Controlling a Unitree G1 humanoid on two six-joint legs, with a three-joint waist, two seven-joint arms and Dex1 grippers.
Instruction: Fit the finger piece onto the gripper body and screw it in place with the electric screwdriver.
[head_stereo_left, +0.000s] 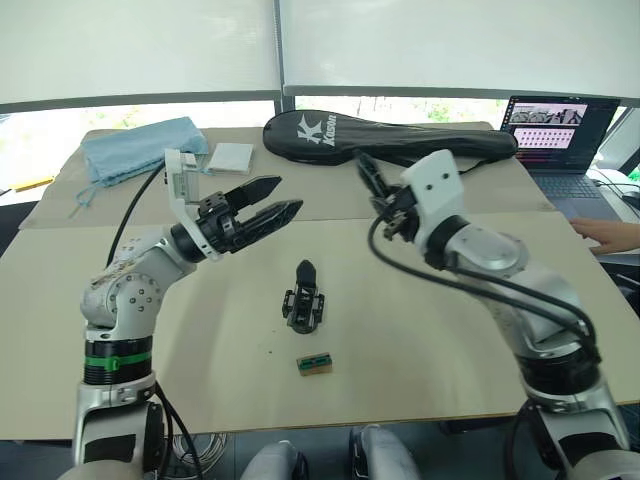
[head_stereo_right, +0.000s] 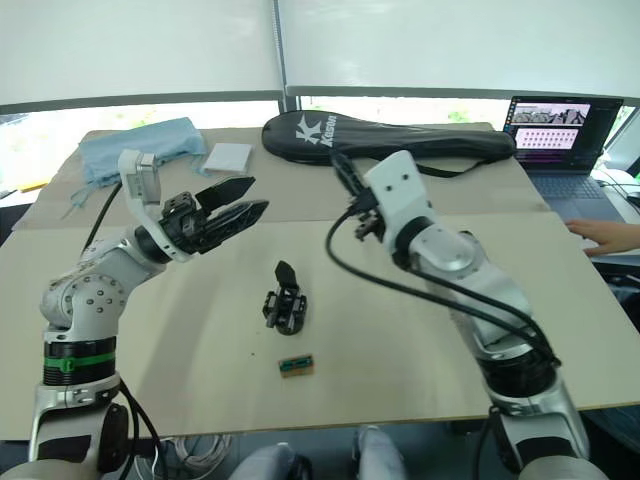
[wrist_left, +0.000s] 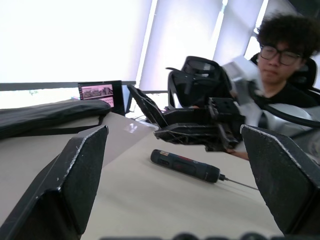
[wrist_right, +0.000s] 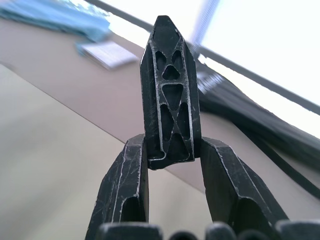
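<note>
The right gripper (wrist_right: 170, 150) clamps the finger piece (wrist_right: 170, 95), seemingly upright; the left gripper (head_stereo_left: 262, 205) hangs wide above the worktop (head_stereo_left: 420, 330).

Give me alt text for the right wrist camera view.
The right gripper is shut on the finger piece, a black latticed wedge pointing up between its two fingers. Behind lie the tan table, a blue cloth and a black bag.
</note>
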